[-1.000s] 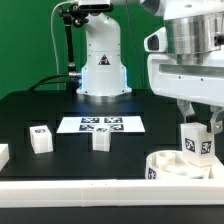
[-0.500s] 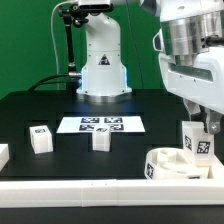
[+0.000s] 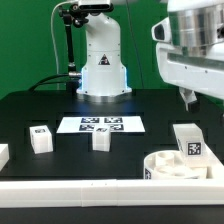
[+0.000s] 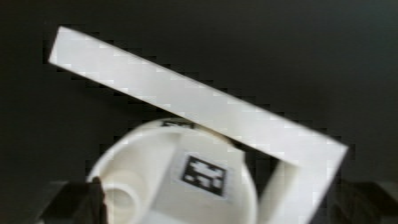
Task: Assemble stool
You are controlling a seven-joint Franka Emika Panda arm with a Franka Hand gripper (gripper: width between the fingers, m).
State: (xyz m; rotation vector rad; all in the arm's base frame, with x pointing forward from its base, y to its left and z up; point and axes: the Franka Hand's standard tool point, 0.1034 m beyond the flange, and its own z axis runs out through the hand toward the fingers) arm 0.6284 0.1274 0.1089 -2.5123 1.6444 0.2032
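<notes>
The round white seat lies near the front of the table at the exterior view's right. One white leg with a tag leans tilted on it, free of the gripper. My gripper hangs above that leg, open and empty, with one dark finger showing. Two more legs stand loose on the black table, and another white block is cut off at the left edge. In the wrist view the seat and a tagged face lie blurred below the wide-spread gripper.
The marker board lies flat behind the two loose legs. A long white rail edges the table's front and crosses the wrist view as a slanted white band. The arm's white base stands at the back.
The gripper was shut on the leg over the seat. It has opened, let go and risen, and the leg now leans alone on the seat.
</notes>
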